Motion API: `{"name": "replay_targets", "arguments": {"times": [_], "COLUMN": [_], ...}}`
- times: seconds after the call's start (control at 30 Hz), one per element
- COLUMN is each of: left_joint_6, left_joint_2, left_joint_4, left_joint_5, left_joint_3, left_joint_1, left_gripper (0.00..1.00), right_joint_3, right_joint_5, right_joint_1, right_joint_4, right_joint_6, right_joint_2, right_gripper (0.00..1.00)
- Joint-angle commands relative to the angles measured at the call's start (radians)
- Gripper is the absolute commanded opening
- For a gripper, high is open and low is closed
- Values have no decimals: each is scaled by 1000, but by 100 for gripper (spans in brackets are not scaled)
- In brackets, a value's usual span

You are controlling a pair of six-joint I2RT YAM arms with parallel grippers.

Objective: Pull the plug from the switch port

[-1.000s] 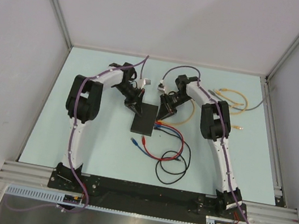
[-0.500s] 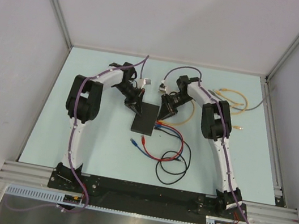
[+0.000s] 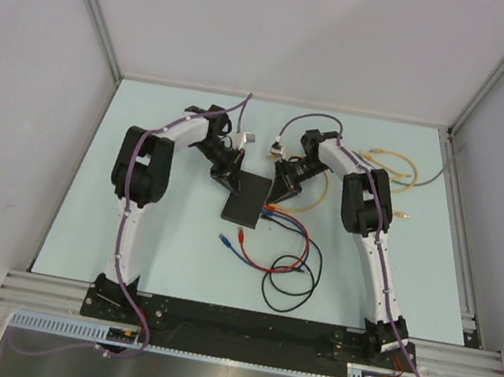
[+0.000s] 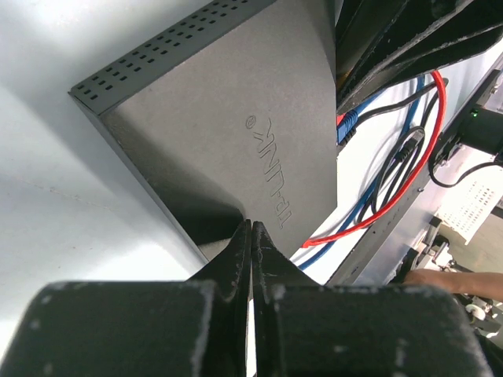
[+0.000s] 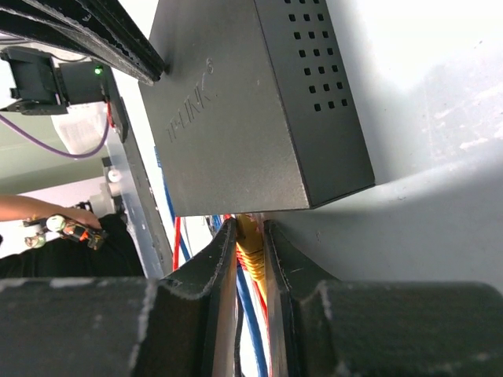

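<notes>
The switch is lying flat mid-worktop, between the two arms. The left gripper is pressing its fingers together with nothing between them, its tips at the switch's edge. The right gripper is pinching a yellow plug right at the switch's port edge, beside red and blue cables.

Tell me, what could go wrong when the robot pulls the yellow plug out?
The switch might slide along with the yellow plug, since the shut left gripper only meets it at one edge. The right gripper pinches just the plug's sides, so it may slip off. The red cable and blue cable beside it could get tugged.
</notes>
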Motion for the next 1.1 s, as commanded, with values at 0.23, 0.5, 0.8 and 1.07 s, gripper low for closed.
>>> {"name": "replay_targets", "arguments": {"times": [0.23,0.5,0.8,1.07], "left_joint_6": [23,26,20,-6], "left_joint_2": [5,2,-2,-2], "left_joint_4": [3,0,0,9], "left_joint_5": [-5,-3,0,38], "left_joint_3": [34,37,49,88], "left_joint_1": [-12,-12,-12,-14], "left_gripper": [0,0,0,0], "right_joint_3": [27,-41,63,187], "right_joint_5": [208,228,285,478], "right_joint_1": [-14,-22,-19,-14], "right_joint_4": [-9,-3,-50,-116], "right_joint_6": [-118,-98,-150,-215], "right_joint_2": [38,-26,-189,-279], "right_gripper": [0,0,0,0]}}
